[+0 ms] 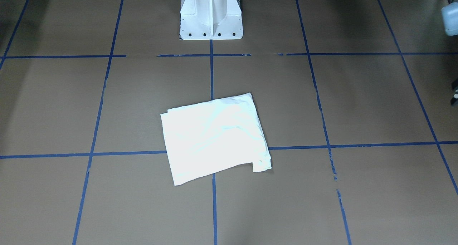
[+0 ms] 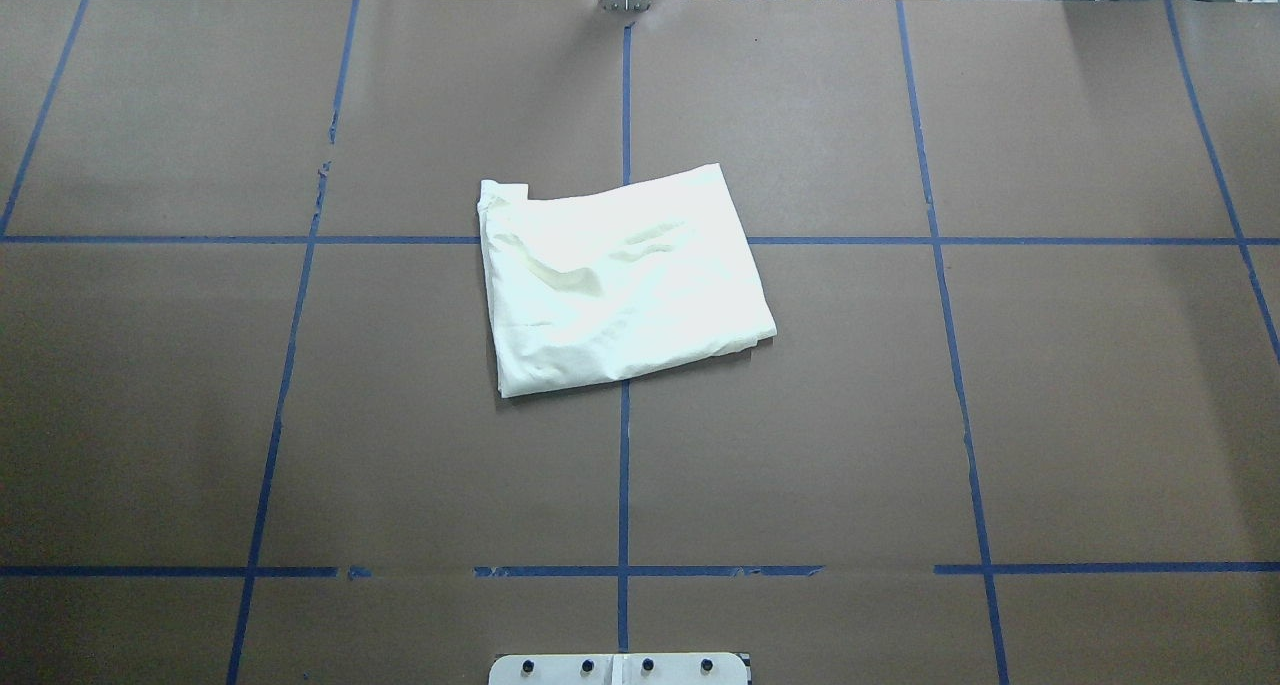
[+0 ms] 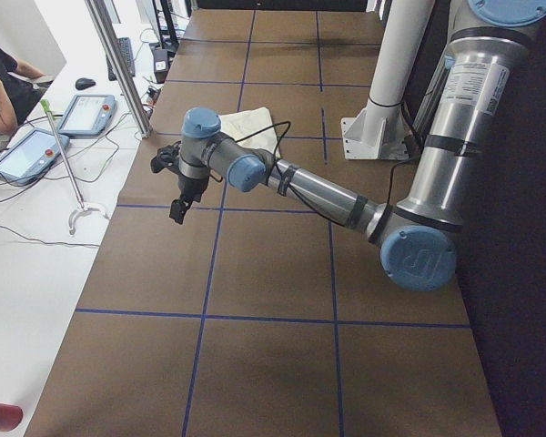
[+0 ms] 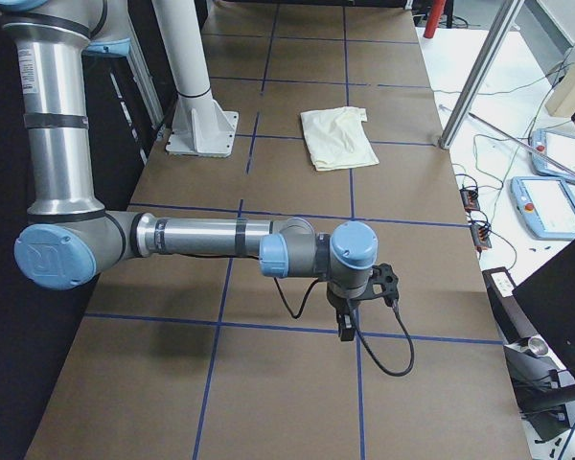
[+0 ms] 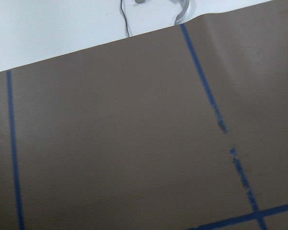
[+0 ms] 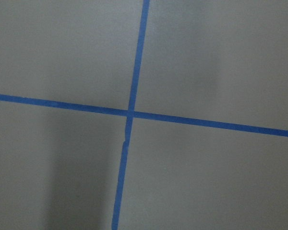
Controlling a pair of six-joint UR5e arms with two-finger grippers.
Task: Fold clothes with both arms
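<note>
Jaws on both sides show only from the table's ends, so I cannot tell how wide either pair stands; neither holds anything that shows. Both hang over bare table [image 2: 900, 445]. Left arm [image 3: 318, 189] and right arm [image 4: 201, 237] each reach out level, wrist bent down. Between the two pairs, well apart from either, lies the shirt [image 2: 620, 285], folded to a skewed rectangle, its long axis running roughly from one pair toward the other. Left gripper looks nearer.
</note>
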